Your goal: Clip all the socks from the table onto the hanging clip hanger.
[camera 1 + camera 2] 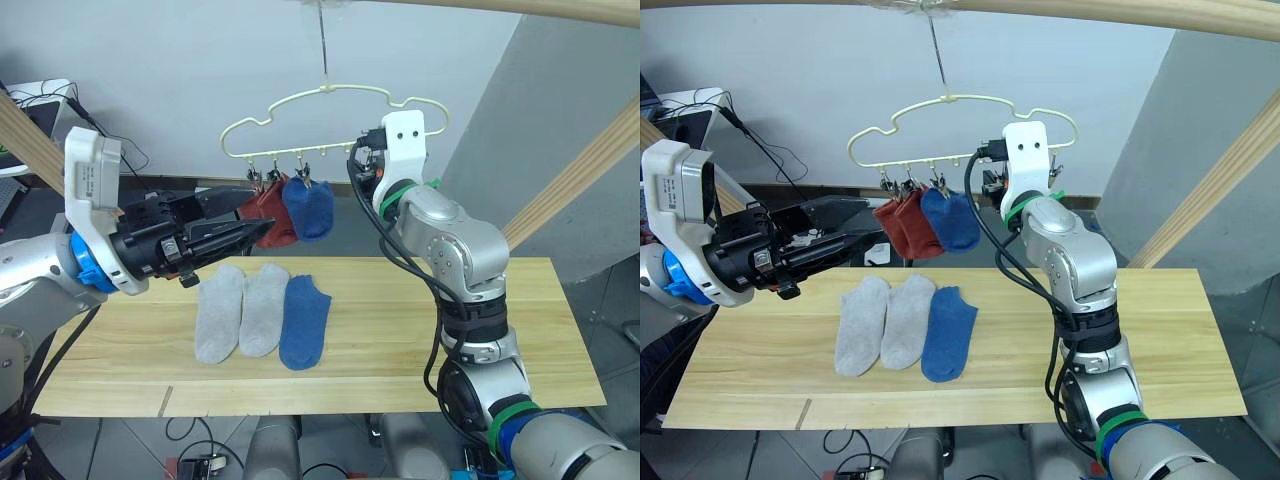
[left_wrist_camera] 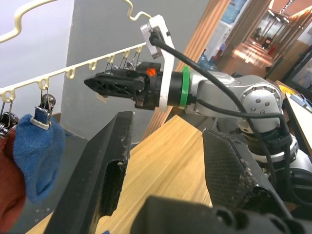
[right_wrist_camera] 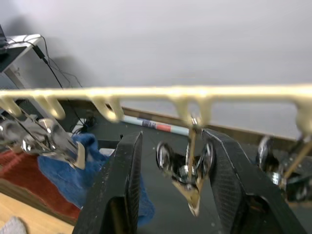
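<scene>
Three socks, two rust red (image 1: pixel 265 208) and one blue (image 1: pixel 310 206), are already clipped to the pale yellow hanger (image 1: pixel 330 120), while two grey socks (image 1: pixel 240 310) and a blue sock (image 1: pixel 304 320) lie flat on the table (image 1: pixel 500 330), at about 6 o'clock from the hanger. The right gripper (image 3: pixel 187 187) is held open around the next free clip (image 3: pixel 190 170), and the left gripper (image 1: pixel 235 235) is held open and empty near the hung socks. It is judged that a fourth sock is to be picked up next and brought to that clip.
</scene>
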You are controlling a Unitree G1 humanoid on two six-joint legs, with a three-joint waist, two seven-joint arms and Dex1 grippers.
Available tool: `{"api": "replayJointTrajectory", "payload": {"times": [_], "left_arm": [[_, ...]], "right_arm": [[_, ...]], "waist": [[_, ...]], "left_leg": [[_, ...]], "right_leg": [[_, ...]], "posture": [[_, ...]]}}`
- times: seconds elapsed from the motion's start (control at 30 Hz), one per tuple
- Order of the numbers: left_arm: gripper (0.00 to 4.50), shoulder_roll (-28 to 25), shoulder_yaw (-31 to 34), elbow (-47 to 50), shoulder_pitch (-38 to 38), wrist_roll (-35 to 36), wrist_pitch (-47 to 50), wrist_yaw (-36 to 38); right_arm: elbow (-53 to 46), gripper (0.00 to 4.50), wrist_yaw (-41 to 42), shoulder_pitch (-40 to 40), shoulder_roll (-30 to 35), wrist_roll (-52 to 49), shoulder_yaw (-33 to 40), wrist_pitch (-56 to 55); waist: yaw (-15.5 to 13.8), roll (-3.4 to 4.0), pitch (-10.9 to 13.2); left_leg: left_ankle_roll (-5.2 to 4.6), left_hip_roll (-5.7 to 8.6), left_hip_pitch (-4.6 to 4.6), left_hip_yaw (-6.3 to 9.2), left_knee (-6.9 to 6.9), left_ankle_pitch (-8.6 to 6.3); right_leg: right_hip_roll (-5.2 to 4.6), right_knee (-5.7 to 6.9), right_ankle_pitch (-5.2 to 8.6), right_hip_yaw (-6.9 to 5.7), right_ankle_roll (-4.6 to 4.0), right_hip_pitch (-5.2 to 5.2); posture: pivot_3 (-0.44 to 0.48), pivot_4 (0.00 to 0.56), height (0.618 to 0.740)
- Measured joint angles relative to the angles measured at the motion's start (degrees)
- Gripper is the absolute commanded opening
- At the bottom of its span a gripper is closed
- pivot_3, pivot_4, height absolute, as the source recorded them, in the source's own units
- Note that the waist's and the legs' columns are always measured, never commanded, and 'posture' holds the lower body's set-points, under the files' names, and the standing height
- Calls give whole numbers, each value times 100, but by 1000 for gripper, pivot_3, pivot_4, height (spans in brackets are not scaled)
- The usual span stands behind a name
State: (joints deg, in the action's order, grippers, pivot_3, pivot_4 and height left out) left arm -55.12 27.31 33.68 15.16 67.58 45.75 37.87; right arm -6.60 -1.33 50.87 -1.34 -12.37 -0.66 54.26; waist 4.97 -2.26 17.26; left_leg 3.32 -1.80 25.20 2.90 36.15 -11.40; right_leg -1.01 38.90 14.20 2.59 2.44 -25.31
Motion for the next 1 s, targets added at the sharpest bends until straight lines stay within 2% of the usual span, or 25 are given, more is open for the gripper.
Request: {"api": "replayJointTrajectory", "payload": {"times": [0.5, 0.77, 0.8, 1.0], "left_arm": [[2578, 0, 0, 9, -35, 0, 0, -102], [2578, 0, 0, 27, -97, 0, 0, -101], [2578, 0, 0, 28, -97, 0, 0, -100], [2578, 0, 0, 31, -108, -4, -1, -93]], "right_arm": [[203, 1960, 2, 38, -12, 29, -1, -123], [217, 116, -9, 40, -15, 42, -1, -136], [217, 3, -13, 43, -17, 42, -2, -144], [222, 3, -25, 52, -19, 43, -2, -157]], "waist": [[-2, 0, 0], [-3, 0, 0], [-3, 0, 0], [-4, 0, 0]], "left_leg": [[0, 0, 0, 0, 0, 0], [0, 0, 0, 0, 0, 0], [0, 0, 0, 0, -1, 0], [0, 0, 0, 0, 0, 0]], "right_leg": [[0, 0, 0, 0, -1, 0], [0, 0, 0, 0, -1, 0], [0, 0, 0, 0, -1, 0], [0, 0, 0, 0, -1, 0]], "posture": [[-66, 275, 740], [-64, 274, 740], [-65, 274, 740], [-64, 273, 740]]}}
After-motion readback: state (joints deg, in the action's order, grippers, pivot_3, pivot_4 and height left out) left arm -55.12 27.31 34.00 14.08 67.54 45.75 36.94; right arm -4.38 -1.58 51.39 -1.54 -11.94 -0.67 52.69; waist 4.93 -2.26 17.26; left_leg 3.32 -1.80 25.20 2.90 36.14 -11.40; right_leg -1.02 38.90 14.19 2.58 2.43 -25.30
